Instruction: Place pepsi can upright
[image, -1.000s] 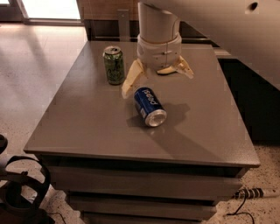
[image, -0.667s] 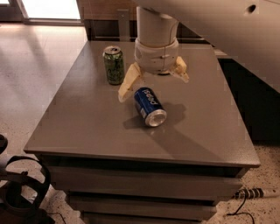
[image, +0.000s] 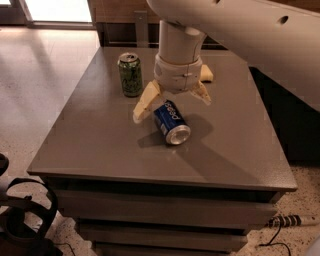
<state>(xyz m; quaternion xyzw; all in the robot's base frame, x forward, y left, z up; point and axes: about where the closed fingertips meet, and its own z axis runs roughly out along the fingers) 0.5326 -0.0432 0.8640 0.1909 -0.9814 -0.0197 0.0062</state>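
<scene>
Since a second ago the gripper (image: 172, 109) has come lower, and its cream fingers (image: 146, 101) now reach down on either side of the far end of the pepsi can (image: 171, 123), which has not shifted. I see the fingers spread wide apart, holding nothing; the one toward the frame's left has its tip close to the grey table (image: 90, 150), just beside the can. The blue can lies on its side near the middle of the frame, silver end facing lower right, white lettering on top. Toward the upper left a green can (image: 130, 75) stands upright, apart from both
</scene>
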